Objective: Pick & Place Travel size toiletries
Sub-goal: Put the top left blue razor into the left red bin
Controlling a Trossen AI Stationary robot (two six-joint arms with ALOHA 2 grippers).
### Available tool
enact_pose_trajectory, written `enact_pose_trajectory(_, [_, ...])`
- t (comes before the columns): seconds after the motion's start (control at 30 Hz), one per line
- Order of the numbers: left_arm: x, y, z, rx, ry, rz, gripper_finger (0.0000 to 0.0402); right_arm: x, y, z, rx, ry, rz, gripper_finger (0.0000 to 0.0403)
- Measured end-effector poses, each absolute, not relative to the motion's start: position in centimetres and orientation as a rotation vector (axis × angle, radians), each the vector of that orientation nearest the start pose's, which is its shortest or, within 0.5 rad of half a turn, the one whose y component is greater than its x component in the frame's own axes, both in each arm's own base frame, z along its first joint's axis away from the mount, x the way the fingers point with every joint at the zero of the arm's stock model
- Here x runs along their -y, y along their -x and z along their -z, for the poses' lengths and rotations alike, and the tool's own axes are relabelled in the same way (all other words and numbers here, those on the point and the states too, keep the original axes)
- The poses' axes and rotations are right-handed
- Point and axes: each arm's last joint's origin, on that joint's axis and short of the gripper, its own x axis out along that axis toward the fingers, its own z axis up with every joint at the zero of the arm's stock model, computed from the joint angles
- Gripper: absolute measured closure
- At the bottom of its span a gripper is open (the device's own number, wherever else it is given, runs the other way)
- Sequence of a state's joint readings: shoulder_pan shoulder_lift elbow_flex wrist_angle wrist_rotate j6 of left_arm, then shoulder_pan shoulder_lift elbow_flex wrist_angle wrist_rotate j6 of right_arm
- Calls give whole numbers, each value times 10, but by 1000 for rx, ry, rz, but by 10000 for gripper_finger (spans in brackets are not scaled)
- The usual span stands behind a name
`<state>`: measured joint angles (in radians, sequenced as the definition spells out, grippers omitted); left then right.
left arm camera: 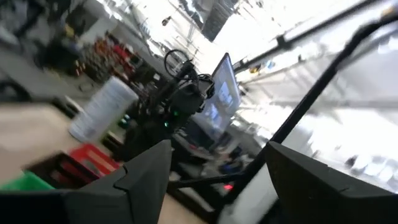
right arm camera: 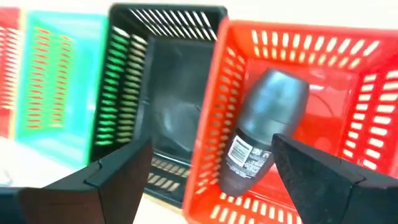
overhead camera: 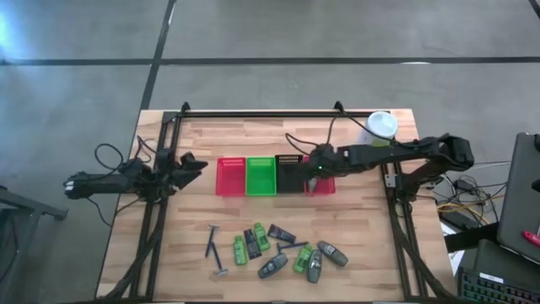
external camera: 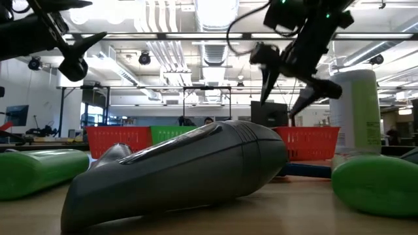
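Several toiletries lie on the near part of the table: thin razors (overhead camera: pixel 213 241), green packets (overhead camera: pixel 240 251), dark tubes (overhead camera: pixel 281 234) and grey oval bottles (overhead camera: pixel 332 253). One grey bottle (external camera: pixel 176 170) fills the low view's foreground. Another grey bottle (right arm camera: pixel 264 130) lies on its side inside the right-hand red basket (overhead camera: pixel 321 186). My right gripper (overhead camera: pixel 317 169) (right arm camera: pixel 211 180) hovers open just above that basket, touching nothing. My left gripper (overhead camera: pixel 192 165) (left arm camera: pixel 217 180) waits open in the air left of the baskets.
A row of mesh baskets sits mid-table: red (overhead camera: pixel 229 176), green (overhead camera: pixel 260 176), black (overhead camera: pixel 289 176) and the second red one. A tall white-and-green canister (overhead camera: pixel 380 128) stands at the far right corner. Bare wood lies between the baskets and the toiletries.
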<state>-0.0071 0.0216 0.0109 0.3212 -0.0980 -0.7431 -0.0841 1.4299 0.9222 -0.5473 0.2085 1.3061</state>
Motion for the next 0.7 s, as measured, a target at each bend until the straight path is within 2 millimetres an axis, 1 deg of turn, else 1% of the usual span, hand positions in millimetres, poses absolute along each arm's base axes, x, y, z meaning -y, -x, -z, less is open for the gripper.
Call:
enact_pose_trajectory(0.1, [-3,-94,-196,338,810,19,135,26,-269,-222,-700,-1096,888,74])
enact_pose_trajectory(0.23, [-4,-93,-197,364,794,-36,135,23,-267,-221,-733,-1054,871,82])
enact_pose_trajectory(0.3, [-5,-93,-198,391,796,-60,135,19,-270,-223,-755,-984,799,88])
enact_pose_trajectory(0.4, [-6,-92,-199,416,846,-58,135,10,-275,-229,-792,-872,670,98])
enact_pose_trajectory(0.5, [-6,-92,-200,430,891,-49,135,4,-278,-235,-799,-836,620,109])
enact_pose_trajectory(0.6, [-6,-93,-197,396,933,-56,135,3,-281,-243,-777,-859,611,118])
enact_pose_trajectory(0.7, [-6,-96,-188,277,983,-111,135,3,-281,-246,-780,-889,621,127])
